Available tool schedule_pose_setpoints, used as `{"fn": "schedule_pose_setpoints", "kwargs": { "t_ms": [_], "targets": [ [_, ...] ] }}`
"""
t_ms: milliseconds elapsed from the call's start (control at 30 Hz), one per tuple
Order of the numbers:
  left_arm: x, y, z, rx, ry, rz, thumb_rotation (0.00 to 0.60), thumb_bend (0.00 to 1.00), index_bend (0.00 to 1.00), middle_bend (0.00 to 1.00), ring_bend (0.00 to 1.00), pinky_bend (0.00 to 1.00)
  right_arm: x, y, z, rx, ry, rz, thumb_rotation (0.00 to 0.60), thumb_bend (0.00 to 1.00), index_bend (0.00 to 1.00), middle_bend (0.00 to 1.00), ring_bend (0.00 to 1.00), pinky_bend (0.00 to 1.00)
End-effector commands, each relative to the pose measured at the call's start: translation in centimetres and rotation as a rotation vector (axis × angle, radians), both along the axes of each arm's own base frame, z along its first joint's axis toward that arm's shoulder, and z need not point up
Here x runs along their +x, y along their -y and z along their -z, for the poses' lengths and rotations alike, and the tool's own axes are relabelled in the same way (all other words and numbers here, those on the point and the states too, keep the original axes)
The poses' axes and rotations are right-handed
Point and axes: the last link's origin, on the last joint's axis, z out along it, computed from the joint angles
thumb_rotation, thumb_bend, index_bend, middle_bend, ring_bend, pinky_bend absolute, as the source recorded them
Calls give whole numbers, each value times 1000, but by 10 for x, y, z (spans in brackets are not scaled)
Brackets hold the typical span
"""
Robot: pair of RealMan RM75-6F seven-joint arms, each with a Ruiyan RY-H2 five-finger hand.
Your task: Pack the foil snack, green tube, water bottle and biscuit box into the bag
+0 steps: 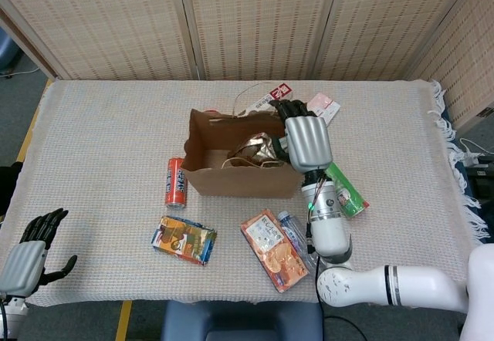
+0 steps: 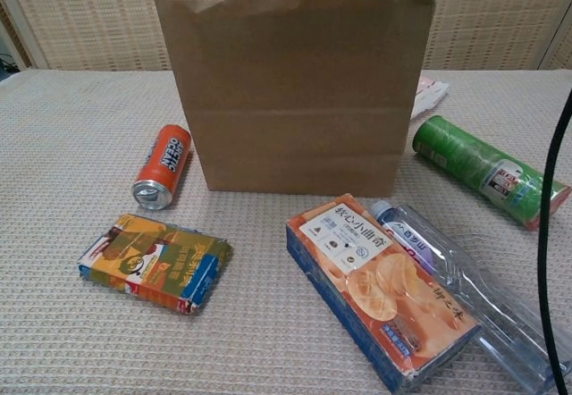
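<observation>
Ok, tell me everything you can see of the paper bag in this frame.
The paper bag is plain brown kraft paper with a horizontal crease across its front. It stands upright and open near the middle of the table. Crinkled foil snack shows inside, at its right end. The right hand is over the bag's right rim; whether it grips the snack is unclear. A thin cord handle loops at the far rim.
</observation>
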Motion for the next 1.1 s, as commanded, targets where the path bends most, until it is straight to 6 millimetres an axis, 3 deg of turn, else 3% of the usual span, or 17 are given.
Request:
{"fn": "schedule_pose_setpoints", "kwargs": {
  "t_ms": [33,200,300,433,567,733,867,1100],
  "targets": [
    [0,0,0,1,1,0,600,331,0,0,0,9,4,-3,-8,-27,42,-15,600,156,0,81,29,243],
    [0,0,0,2,-5,-1,600,331,0,0,0,9,3,-15,-31,-32,114,-14,600,156,0,81,29,239],
    [-1,1,0,3,-6,-5,600,331,0,0,0,9,-11,-30,-51,-47,124,17,600,156,0,81,29,233],
    [0,2,0,2,4,-11,600,331,0,0,0,9,-51,-59,-78,-96,75,116,600,156,0,81,29,224],
    [1,3,0,1,1,-2,600,331,0,0,0,8,-107,-91,-93,-94,28,229,600,156,0,81,28,222],
    [2,3,1,-5,-5,11,600,330,0,0,0,8,-176,-116,-91,-25,-7,355,600,156,0,82,28,222],
    [3,2,3,-6,-8,11,600,331,0,0,0,8,-224,-125,-78,45,-41,451,600,156,0,81,17,198],
    [3,0,5,-7,-11,9,600,331,0,0,0,8,-263,-109,-50,104,-100,551,600,155,0,43,0,162]
  ]
}}
